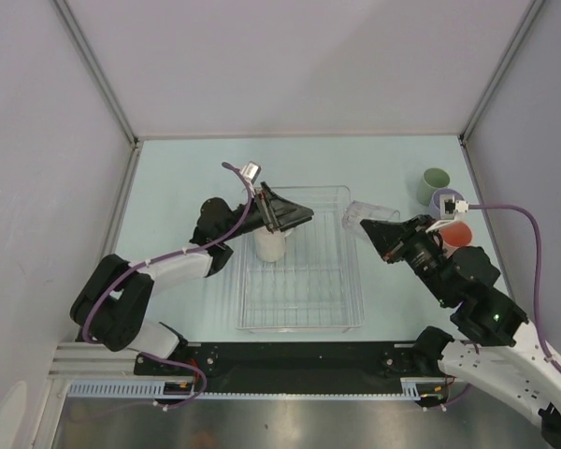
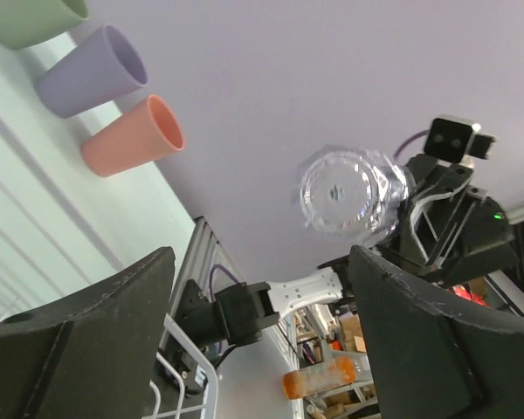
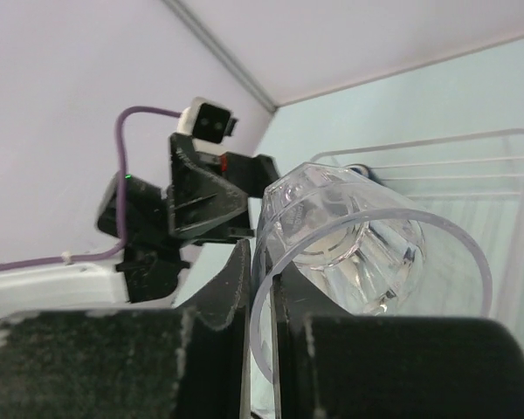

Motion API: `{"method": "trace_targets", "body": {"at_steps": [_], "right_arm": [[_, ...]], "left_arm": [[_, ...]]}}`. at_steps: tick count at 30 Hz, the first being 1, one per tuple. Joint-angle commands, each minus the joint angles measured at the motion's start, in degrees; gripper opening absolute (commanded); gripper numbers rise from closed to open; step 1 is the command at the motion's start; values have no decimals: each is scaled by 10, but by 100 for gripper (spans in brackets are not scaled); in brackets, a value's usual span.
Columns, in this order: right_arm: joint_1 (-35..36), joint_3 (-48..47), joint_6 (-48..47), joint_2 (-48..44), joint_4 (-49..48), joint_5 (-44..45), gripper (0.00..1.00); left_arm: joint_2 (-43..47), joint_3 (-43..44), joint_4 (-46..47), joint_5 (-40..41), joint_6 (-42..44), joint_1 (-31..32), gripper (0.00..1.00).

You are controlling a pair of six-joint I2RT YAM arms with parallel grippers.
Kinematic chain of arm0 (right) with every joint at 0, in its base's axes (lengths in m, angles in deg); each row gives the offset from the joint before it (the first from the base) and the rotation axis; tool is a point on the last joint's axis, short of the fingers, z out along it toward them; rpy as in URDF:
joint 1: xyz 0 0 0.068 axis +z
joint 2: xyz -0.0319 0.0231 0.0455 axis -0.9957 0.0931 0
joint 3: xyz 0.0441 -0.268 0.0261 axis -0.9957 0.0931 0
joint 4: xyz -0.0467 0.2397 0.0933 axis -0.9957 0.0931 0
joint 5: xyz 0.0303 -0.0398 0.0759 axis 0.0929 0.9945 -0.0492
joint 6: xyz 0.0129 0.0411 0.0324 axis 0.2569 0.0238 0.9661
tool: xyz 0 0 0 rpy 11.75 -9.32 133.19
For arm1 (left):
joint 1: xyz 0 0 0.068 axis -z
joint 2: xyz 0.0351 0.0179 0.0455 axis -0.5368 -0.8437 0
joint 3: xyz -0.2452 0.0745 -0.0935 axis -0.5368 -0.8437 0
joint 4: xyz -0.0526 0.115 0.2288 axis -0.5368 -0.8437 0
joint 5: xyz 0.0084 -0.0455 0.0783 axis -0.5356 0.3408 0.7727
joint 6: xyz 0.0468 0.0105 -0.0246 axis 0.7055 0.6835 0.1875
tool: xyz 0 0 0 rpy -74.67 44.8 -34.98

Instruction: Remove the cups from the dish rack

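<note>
The clear dish rack (image 1: 348, 281) lies at the table's middle, with the cream-white mug (image 1: 269, 247) upright in its far left corner. My left gripper (image 1: 297, 216) is open and empty just above the mug, pointing right; its jaws stand wide apart in the left wrist view (image 2: 262, 349). My right gripper (image 1: 378, 230) is shut on the rim of the clear glass (image 1: 365, 215), held tilted above the rack's far right corner. In the right wrist view (image 3: 260, 262) one finger is inside the glass (image 3: 358, 253), one outside. The dark blue mug is partly hidden behind the clear glass in that view.
The sage green cup (image 1: 435, 184), lavender cup (image 1: 449, 200) and salmon cup (image 1: 457, 233) stand on the table right of the rack, close behind my right arm. They also show in the left wrist view (image 2: 31, 19), (image 2: 92, 70), (image 2: 131, 138). Walls enclose the table.
</note>
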Motion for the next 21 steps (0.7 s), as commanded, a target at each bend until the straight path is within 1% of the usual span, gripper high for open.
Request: {"method": "trace_targets", "body": {"at_steps": [1, 2, 3, 4, 5, 6, 7, 8, 9, 10, 11, 12, 13, 14, 15, 17, 18, 19, 21], "right_arm": [[0, -65, -37, 41, 67, 130, 0], [0, -99, -42, 64, 107, 157, 0], [0, -122, -44, 87, 128, 186, 0], [-1, -144, -48, 112, 149, 244, 0], [-4, -193, -50, 173, 185, 272, 0], [-6, -219, -55, 201, 200, 294, 0], [-11, -243, -61, 236, 214, 327, 0], [-33, -271, -63, 289, 234, 335, 0], [-48, -323, -60, 322, 248, 335, 0], [-71, -360, -52, 350, 264, 316, 0], [-113, -390, -23, 409, 303, 302, 0], [-135, -451, -11, 437, 322, 274, 0], [-150, -478, 8, 462, 356, 265, 0], [-178, -500, 20, 510, 364, 257, 0], [-192, -539, 20, 530, 368, 231, 0], [-219, -579, 39, 575, 393, 214, 0], [-250, -613, 42, 620, 404, 186, 0], [-267, -633, 43, 641, 422, 168, 0], [-293, -664, 39, 700, 439, 141, 0]], "left_arm": [[40, 16, -91, 34, 72, -8, 86], [52, 26, -130, 57, 93, -5, 86], [71, 31, -210, 73, 113, -5, 86], [83, 35, -245, 87, 147, -4, 86], [92, 44, -277, 116, 161, -4, 85], [110, 51, -343, 129, 175, -3, 85], [117, 60, -381, 140, 202, -1, 85], [124, 79, -417, 157, 216, -1, 84], [132, 89, -485, 186, 229, 2, 84], [147, 97, -516, 204, 255, 5, 84], [155, 110, -566, 219, 266, 6, 84], [164, 115, -592, 254, 284, 6, 84], [178, 121, -614, 269, 290, 8, 84], [185, 127, -650, 280, 296, 8, 84], [193, 127, -663, 305, 306, 9, 84], [212, 128, -690, 323, 312, 8, 84], [219, 127, -698, 330, 315, 9, 83], [223, 126, -706, 340, 316, 9, 83], [232, 126, -723, 337, 318, 9, 81]]}}
